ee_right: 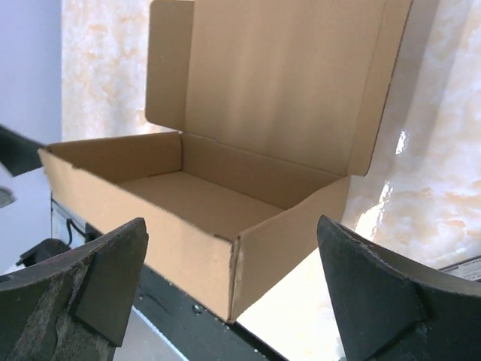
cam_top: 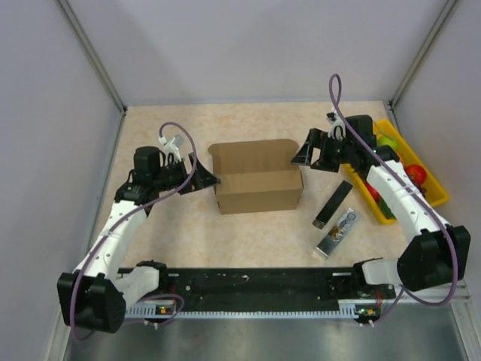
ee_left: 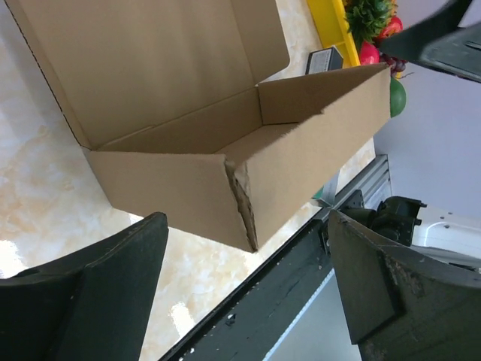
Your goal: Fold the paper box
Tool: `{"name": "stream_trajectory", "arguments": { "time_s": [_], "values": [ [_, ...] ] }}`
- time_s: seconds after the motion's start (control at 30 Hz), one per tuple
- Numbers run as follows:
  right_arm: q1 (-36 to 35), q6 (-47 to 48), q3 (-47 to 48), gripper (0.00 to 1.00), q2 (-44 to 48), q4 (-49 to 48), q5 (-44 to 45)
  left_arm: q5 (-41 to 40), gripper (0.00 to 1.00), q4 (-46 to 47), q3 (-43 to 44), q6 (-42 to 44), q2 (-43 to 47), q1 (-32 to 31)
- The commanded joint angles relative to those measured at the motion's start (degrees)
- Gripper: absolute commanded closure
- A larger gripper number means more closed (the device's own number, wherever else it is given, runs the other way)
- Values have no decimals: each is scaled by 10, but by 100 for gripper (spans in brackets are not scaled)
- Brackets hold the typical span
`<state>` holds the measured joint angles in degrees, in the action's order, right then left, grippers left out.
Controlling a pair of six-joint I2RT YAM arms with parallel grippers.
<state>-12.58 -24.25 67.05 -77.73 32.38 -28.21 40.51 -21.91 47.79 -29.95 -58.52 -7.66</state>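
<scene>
The paper box (cam_top: pixel 259 184) is plain brown matte cardboard, folded into a shallow rectangular tray with crisp creases and one slightly ragged corner edge. Its lid flap stands up from the far long wall, with rounded side tabs. The box sits on the marbled beige table (cam_top: pixel 225 241), left of the yellow tray (cam_top: pixel 436 192). Its long axis points toward the tray and its opening faces up. The right gripper (cam_top: pixel 304 154) hovers between tray and box, jaws apart. The left gripper (cam_top: pixel 204 178), on the box's side away from the tray, also gapes wide.
</scene>
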Motion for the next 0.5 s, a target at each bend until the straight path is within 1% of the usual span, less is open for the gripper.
{"name": "stream_trajectory", "arguments": {
  "time_s": [0.0, 0.03, 0.13, 0.2, 0.23, 0.3, 0.33, 0.4, 0.43, 0.47],
  "values": [
    [3, -32, -18, 10, 43, -36, -42, 11, 12, 54, 21, -16, -31, -24],
    [4, -33, -32, 19, 44, -40, -65, 7, 12, 51, 26, -11, -41, -33],
    [3, -26, -67, 29, 62, -52, -71, -30, 14, 41, 34, -1, -59, -67],
    [2, -13, -81, 30, 72, -56, -69, -52, 17, 45, 35, -4, -64, -79],
    [2, -10, -89, 32, 77, -57, -71, -59, 21, 45, 35, -2, -68, -82],
    [0, -4, -98, 35, 80, -65, -72, -76, 25, 42, 37, 2, -69, -89],
    [-3, -1, -104, 39, 80, -68, -76, -83, 27, 40, 35, 7, -65, -90],
    [-9, 3, -109, 43, 82, -76, -72, -101, 31, 35, 35, 12, -62, -93],
    [-14, 3, -118, 48, 84, -81, -69, -104, 34, 34, 34, 16, -59, -94],
    [-19, 5, -123, 52, 87, -86, -69, -108, 41, 35, 31, 16, -58, -97]
  ]
}}
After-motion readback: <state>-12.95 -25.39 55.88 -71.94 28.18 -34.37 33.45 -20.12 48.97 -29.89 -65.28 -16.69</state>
